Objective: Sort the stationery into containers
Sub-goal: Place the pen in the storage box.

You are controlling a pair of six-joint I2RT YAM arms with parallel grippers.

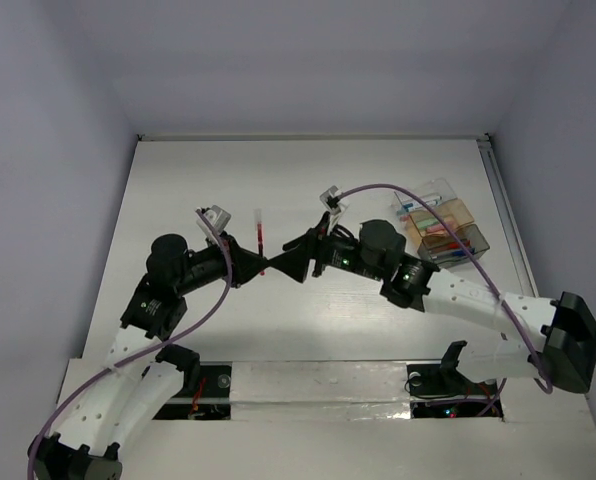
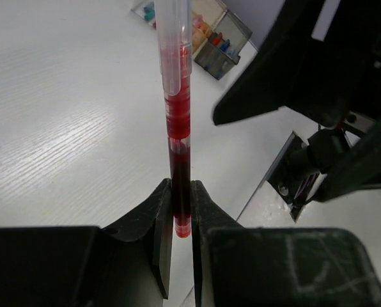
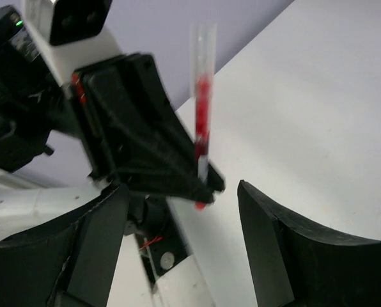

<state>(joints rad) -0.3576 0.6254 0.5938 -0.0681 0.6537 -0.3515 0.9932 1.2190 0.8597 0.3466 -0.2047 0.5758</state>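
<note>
Above the table (image 1: 378, 180), left fingers (image 2: 153, 220) pinch the red pen (image 2: 178, 128); right fingers (image 3: 277, 240) spread.

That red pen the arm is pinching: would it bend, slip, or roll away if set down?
Probably stiff: the red pen stands straight though the left gripper pinches only one end. Its smooth, glossy barrel might slip or pivot in so short a grip. Looking round, it would likely roll on the flat table.
</note>
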